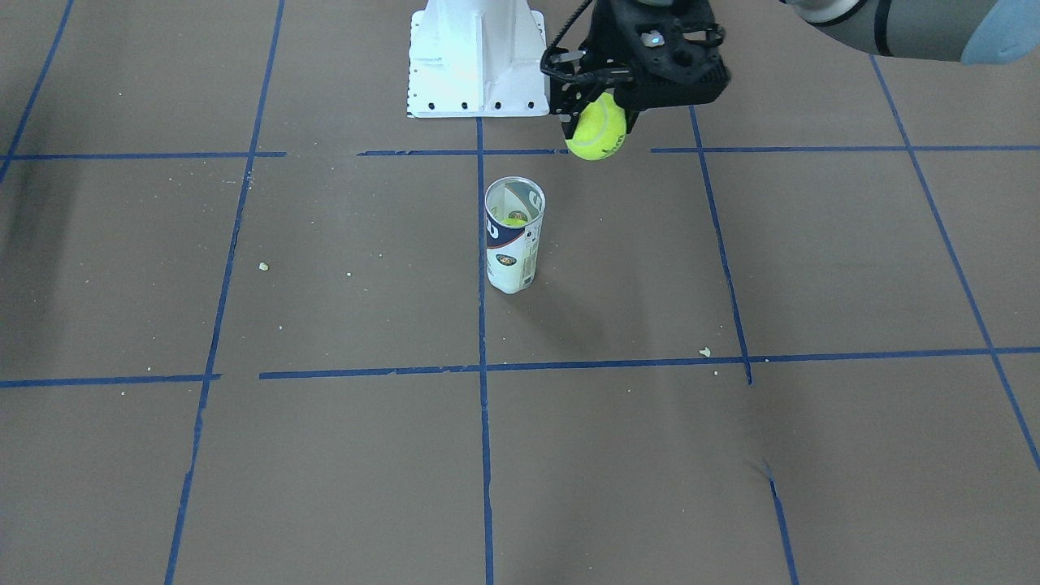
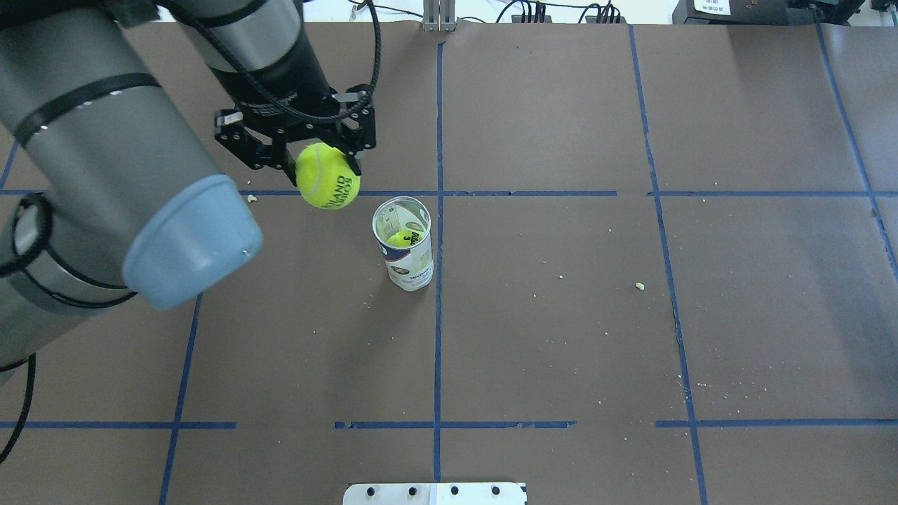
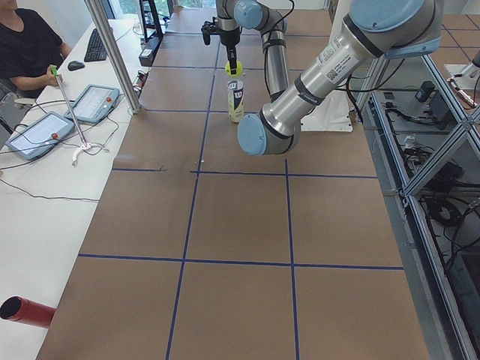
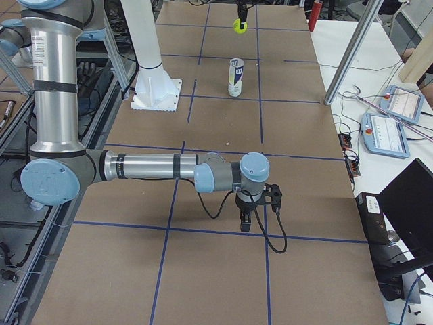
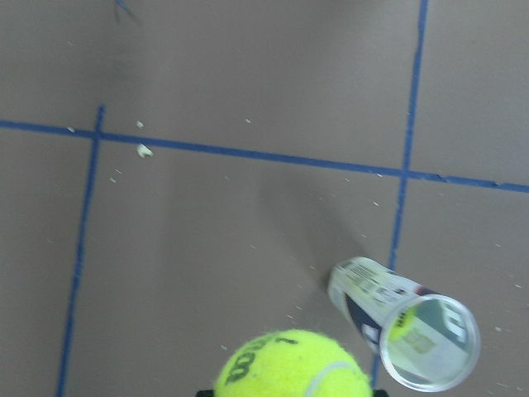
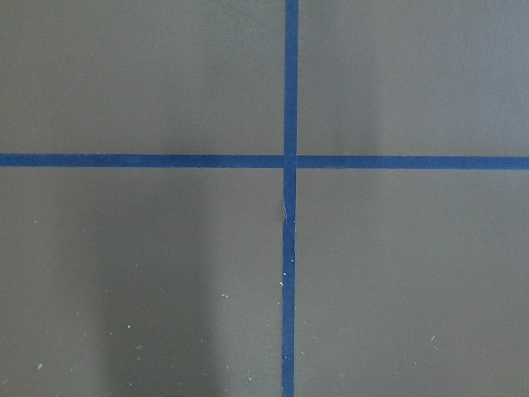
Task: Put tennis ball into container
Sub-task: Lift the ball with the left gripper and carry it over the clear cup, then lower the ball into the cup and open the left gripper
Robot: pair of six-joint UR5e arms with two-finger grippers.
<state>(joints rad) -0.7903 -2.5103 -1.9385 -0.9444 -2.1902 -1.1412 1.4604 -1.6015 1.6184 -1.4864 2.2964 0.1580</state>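
Observation:
My left gripper (image 2: pixel 324 167) is shut on the tennis ball (image 2: pixel 327 176), a bright yellow-green ball with dark lettering, held in the air. The container (image 2: pixel 405 245), a clear tube with a white and navy label, stands upright with its mouth open, a little right of and nearer than the ball in the overhead view. A dimmer yellow ball (image 2: pixel 400 239) lies inside it. From the left wrist the tennis ball (image 5: pixel 293 364) fills the bottom edge, with the container (image 5: pixel 405 331) beside it. My right gripper (image 4: pixel 252 215) hangs low over the table far from the tube; it is open and empty.
The white robot base (image 1: pixel 478 61) stands behind the container. Blue tape lines (image 2: pixel 438 210) grid the brown table. A side desk holds tablets (image 3: pixel 37 131) by an operator (image 3: pixel 30 41). A red cylinder (image 3: pixel 26 311) lies at the near left corner.

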